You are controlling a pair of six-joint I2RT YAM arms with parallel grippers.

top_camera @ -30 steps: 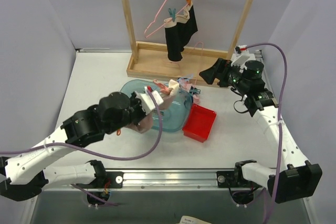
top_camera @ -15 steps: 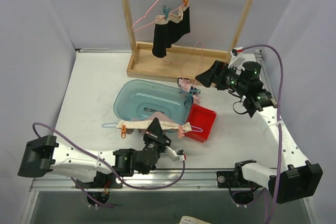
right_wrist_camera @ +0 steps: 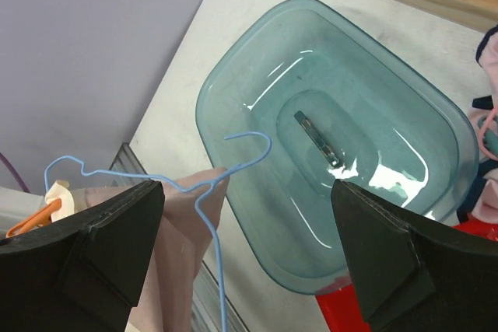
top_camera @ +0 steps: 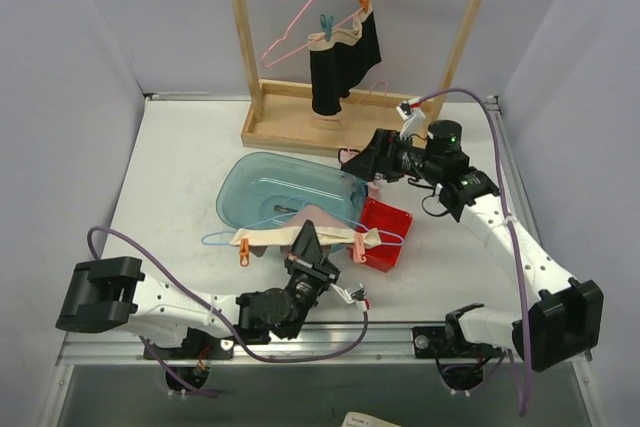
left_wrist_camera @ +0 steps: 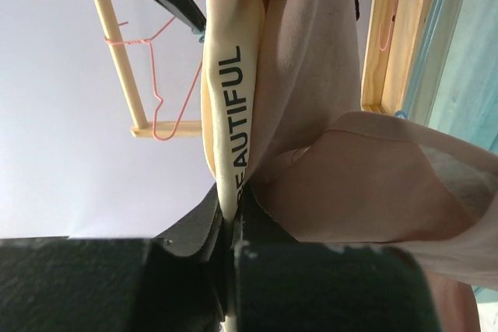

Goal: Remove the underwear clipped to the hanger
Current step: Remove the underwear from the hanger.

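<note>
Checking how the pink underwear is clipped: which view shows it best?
Top external: the pink underwear shows nearly whole, waistband stretched between two clothespins. Left wrist gives only a close-up of the waistband pinched in the left gripper, jaws shut. Right wrist catches just a fold behind the blue hanger.

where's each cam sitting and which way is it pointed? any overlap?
Top external: high behind the robot, looking down the table to the wooden rack; left gripper and right gripper show.
Left wrist: low, aimed toward the rack; its shut fingers pinch the waistband of the pale pink underwear.
Right wrist: above, looking down into the teal basin; its open fingers frame the view.
Shared: top and right wrist both show the basin and blue hanger.
</note>
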